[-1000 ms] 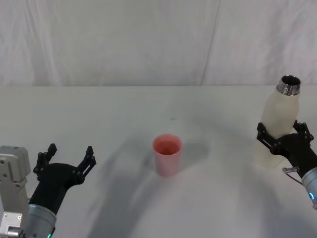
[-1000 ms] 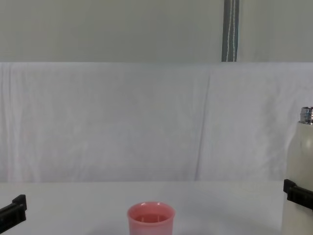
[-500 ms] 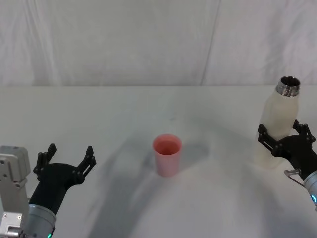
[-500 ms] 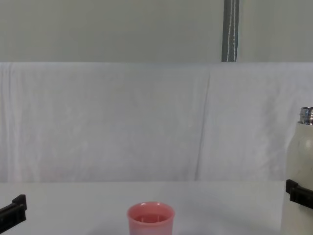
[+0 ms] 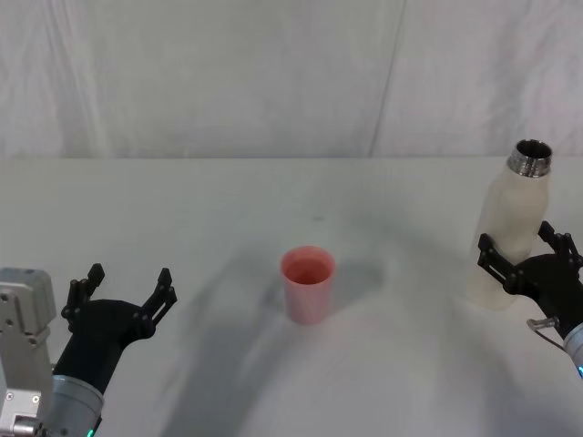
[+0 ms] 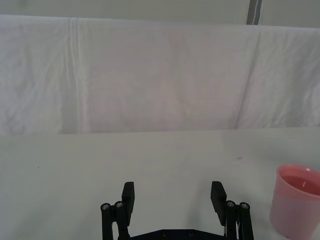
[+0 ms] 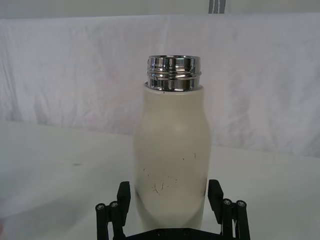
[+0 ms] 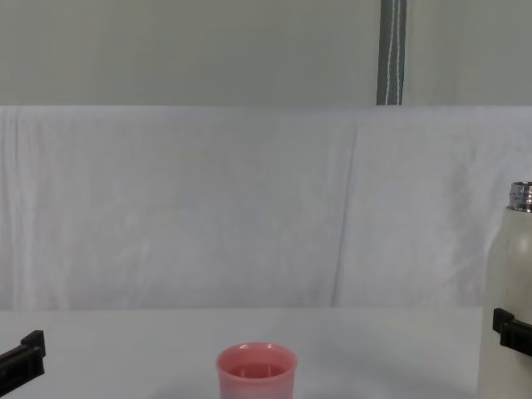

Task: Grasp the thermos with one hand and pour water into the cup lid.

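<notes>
Head view: tall cream-white speckled thermos [image 5: 510, 232] with a shiny threaded steel neck stands upright at the right side of the white table [image 5: 228, 209]; the right end effector [image 5: 528, 259], black-fingered, straddles its lower body with fingers spread, one on each side, gaps visible. Small salmon-pink round cup lid [image 5: 308, 284] stands upright near the table's middle, well apart from the thermos. The left end effector [image 5: 123, 289] sits low at the left, fingers spread wide, holding nothing. Left wrist view: left end effector [image 6: 173, 197] open over bare table, two black fingers parted; cup lid [image 6: 295, 201] off to one side, clear of the fingers. Right wrist view: thermos [image 7: 172, 155] upright between the two black fingers of the right end effector [image 7: 171, 200]; the fingers flank the base without pressing it. Chest view: cup lid [image 8: 256, 372] at lower centre; thermos [image 8: 509, 291] at the right edge with one black finger of the right end effector across it; a fingertip of the left end effector at lower left; white cloth backdrop [image 8: 249, 208] behind.
</notes>
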### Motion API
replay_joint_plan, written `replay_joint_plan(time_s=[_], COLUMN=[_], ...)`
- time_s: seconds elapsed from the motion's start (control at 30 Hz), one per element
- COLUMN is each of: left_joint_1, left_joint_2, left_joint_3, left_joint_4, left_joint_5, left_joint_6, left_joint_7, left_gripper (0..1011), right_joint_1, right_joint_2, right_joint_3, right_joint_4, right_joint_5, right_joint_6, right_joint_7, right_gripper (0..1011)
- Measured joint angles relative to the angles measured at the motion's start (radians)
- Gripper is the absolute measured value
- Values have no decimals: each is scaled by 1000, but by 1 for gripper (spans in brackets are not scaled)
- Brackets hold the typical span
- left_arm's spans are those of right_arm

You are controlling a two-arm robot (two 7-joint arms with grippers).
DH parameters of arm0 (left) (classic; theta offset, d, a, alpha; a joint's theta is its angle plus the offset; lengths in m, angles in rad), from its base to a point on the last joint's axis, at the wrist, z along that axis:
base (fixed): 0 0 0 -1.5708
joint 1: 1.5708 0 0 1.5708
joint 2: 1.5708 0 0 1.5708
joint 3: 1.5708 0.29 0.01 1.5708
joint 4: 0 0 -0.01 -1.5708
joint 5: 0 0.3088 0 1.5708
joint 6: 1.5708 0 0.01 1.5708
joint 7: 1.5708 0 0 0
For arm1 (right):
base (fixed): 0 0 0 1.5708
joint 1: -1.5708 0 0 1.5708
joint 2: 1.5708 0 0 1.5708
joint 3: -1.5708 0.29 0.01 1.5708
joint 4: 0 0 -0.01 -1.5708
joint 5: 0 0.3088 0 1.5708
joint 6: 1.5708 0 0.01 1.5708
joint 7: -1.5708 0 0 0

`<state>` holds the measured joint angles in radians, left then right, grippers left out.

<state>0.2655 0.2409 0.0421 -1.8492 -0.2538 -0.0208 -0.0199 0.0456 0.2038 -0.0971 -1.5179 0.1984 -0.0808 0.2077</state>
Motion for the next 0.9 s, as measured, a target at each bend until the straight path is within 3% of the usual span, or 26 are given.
replay_joint_plan(time_s=[0.9], left_joint_1=[0], left_joint_2=[0], left_joint_3=[0], left_joint_4=[0], left_joint_5=[0], left_joint_6=[0], left_joint_7=[0], left_gripper=[1001], right_joint_1=[-121], right_joint_2=[13], right_joint_3=[15], right_joint_4=[-145], right_joint_5=[-14], right_joint_6=[16], right_joint_7=[-18], right_gripper=[1001])
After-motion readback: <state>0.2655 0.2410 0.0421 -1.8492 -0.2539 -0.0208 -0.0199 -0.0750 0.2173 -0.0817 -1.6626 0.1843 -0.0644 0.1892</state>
